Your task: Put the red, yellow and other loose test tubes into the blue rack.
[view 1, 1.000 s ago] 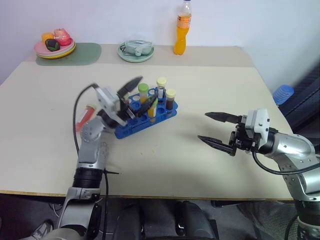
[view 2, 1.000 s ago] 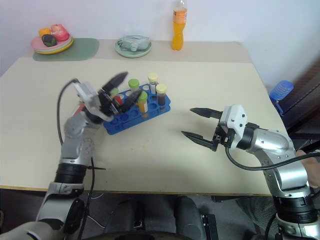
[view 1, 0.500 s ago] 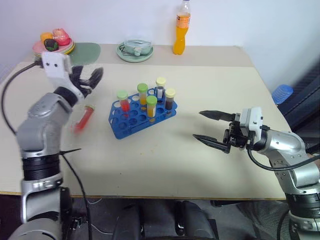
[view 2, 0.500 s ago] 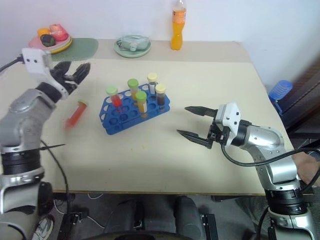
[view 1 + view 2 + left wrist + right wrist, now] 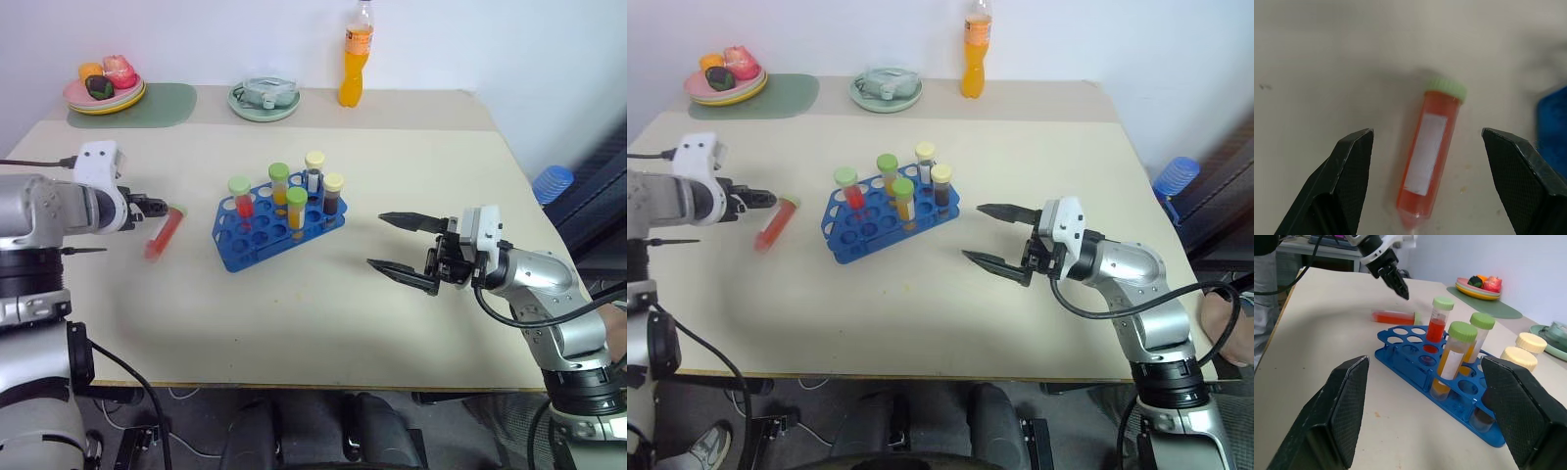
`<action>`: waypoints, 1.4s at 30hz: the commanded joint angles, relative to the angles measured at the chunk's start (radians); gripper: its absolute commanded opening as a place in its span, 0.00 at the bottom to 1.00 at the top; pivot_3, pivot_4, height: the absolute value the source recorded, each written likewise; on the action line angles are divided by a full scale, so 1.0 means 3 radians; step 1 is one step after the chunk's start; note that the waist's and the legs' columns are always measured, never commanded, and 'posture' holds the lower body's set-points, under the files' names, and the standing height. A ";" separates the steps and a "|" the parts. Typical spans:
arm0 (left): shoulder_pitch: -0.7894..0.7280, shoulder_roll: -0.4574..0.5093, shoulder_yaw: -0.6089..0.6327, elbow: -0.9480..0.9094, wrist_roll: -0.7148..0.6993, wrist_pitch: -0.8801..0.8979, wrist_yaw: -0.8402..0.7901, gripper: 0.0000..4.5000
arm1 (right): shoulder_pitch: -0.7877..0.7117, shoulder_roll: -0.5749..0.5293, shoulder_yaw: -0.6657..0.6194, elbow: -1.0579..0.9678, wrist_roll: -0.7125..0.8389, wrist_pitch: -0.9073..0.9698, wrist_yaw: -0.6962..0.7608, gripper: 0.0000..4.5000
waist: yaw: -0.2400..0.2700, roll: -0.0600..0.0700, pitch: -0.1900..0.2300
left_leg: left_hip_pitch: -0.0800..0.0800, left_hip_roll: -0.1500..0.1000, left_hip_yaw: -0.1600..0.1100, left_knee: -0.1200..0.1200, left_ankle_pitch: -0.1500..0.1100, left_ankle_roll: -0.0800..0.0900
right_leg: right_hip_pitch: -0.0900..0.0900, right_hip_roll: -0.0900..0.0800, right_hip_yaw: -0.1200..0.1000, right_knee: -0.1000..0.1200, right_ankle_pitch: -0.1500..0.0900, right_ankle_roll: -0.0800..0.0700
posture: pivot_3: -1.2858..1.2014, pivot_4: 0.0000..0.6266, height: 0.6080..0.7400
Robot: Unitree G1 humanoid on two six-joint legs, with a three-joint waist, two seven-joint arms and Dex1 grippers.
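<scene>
The beige table (image 5: pixel 392 176) carries everything. Near its middle sits the blue rack (image 5: pixel 257 245), set at a slant, with 5 capped tubes standing upright in it: a green-capped tube of red liquid (image 5: pixel 241 197) at the end nearer the robot's left, 2 green-capped tubes of orange-yellow liquid (image 5: pixel 280 186) and (image 5: pixel 297 210), and 2 cream-capped tubes, 1 mostly clear (image 5: pixel 314 168) and 1 with dark brown liquid (image 5: pixel 333 194). The other holes of the rack are empty.

On the table to the left of the rack, apart from it, lies 1 loose tube of red-orange liquid (image 5: pixel 1427 156) on its side, with a green cap and a white label along its body.

At the far edge stand an orange drink bottle (image 5: pixel 358 55), about 2/3 full, a pale green dish (image 5: pixel 265 99) holding a grey object I cannot identify, and a stack of plates (image 5: pixel 105 94) with pieces of food, resting on a green mat (image 5: pixel 157 104).

The left gripper (image 5: pixel 1425 166) hovers over the loose tube with its 2 fingers spread wide to either side of it, touching nothing. The right gripper (image 5: pixel 397 250) hangs level over bare table to the right of the rack, pointing toward it, its fingers also wide apart and empty.
</scene>
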 commanded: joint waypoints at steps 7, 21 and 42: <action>-0.0623 -0.0089 -0.0668 0.1176 0.0573 -0.0722 -0.0479 0.80 | 0.0062 0.0003 -0.0080 -0.0161 -0.0011 -0.0074 -0.0087 0.83 | 0.0008 -0.0001 0.0000 | -0.0002 -0.0001 0.0001 0.0000 0.0000 0.0000 | -0.0001 0.0000 0.0000 -0.0001 0.0000 0.0000 | 0.52 0.24 1.00; -0.0935 -0.0426 -0.1136 0.2294 0.1226 -0.1362 -0.1289 0.39 | 0.0322 -0.0093 -0.0197 -0.0447 0.0040 0.0030 -0.0253 0.83 | 0.0005 0.0000 0.0000 | -0.0001 -0.0001 0.0002 0.0000 0.0000 0.0001 | -0.0002 -0.0001 0.0000 0.0000 0.0000 0.0000 | 0.52 0.24 1.00; 0.2010 0.0138 0.0662 -0.1839 -0.0052 -0.1990 -0.2385 0.19 | -0.0129 0.0001 0.0030 0.0081 -0.0027 -0.0138 0.0020 0.83 | 0.0011 0.0000 0.0002 | -0.0003 0.0003 0.0004 0.0001 -0.0001 0.0002 | -0.0008 -0.0005 0.0002 0.0003 -0.0001 -0.0001 | 0.52 0.24 1.00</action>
